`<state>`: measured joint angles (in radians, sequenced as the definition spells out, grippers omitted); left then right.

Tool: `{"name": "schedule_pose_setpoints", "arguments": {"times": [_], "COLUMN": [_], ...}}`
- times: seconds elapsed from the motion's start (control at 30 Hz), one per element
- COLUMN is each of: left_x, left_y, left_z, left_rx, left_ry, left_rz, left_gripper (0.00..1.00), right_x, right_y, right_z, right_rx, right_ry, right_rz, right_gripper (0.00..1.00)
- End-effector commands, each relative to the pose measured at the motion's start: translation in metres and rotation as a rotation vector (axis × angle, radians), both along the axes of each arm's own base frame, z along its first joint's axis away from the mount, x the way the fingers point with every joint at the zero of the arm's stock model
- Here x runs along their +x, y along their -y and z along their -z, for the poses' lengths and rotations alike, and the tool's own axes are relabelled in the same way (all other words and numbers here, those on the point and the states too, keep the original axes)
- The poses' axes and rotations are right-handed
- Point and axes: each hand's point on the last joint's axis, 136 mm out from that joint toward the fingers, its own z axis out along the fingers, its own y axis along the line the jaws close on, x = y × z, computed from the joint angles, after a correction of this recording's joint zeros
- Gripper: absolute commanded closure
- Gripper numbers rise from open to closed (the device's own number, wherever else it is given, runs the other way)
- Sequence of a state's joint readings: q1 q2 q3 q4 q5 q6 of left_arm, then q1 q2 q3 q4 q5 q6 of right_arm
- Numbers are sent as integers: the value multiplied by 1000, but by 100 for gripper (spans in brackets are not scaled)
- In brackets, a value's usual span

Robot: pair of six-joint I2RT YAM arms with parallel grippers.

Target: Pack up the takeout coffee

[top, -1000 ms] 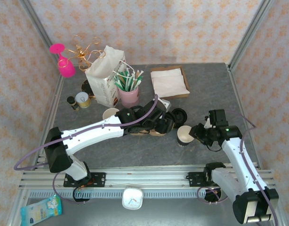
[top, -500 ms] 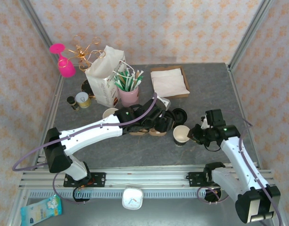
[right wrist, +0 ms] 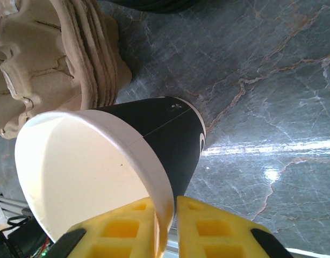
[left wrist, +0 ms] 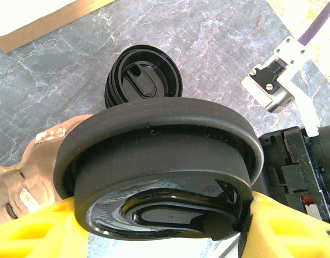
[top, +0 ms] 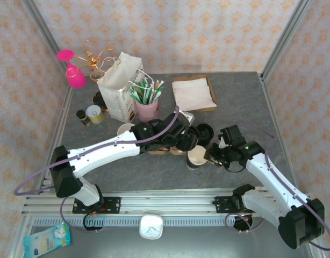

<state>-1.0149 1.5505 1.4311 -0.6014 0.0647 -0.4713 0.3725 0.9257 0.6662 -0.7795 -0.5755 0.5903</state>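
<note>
Cup (top: 197, 157) with its mouth up, rim pinched tight in the right gripper (top: 207, 157), sits just beside the black lid (left wrist: 159, 156) that the left gripper (left wrist: 159, 228) squeezes.

Blk lid (left wrist: 165, 140), blk/cream cup (right wrist: 90, 161), grey marbled table (right wrist: 272, 80).

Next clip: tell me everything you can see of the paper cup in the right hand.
The paper cup is lidless and empty, cream inside with a white rolled rim and a dark outer wall. The right hand pinches its rim, one yellow finger inside, one outside. It is beside the stacked cardboard carriers over the grey table; whether its base rests there I cannot tell.
</note>
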Motion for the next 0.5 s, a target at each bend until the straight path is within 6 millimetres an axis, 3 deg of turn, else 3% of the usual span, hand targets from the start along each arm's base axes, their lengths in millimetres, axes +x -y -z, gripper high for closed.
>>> {"name": "schedule_pose_setpoints", "arguments": {"times": [0.0, 0.1, 0.33, 0.47], "left_x": [-4, -6, -21, -29], "left_y": [-7, -8, -10, -13], "left_z": [-27, -25, -18, -18], "left_rx": [-19, -7, 95, 140], "left_ry": [36, 25, -12, -26], "left_rz": [-5, -2, 3, -13], "left_gripper": [39, 39, 39, 38], "right_x": [12, 10, 19, 18], "right_y": [-1, -3, -10, 3], "right_z": [-15, -13, -53, -59], "right_rx": [-6, -1, 56, -30], "right_ry": [57, 42, 130, 162], "right_rz": [26, 16, 1, -4], "right_gripper": [78, 76, 64, 57]}}
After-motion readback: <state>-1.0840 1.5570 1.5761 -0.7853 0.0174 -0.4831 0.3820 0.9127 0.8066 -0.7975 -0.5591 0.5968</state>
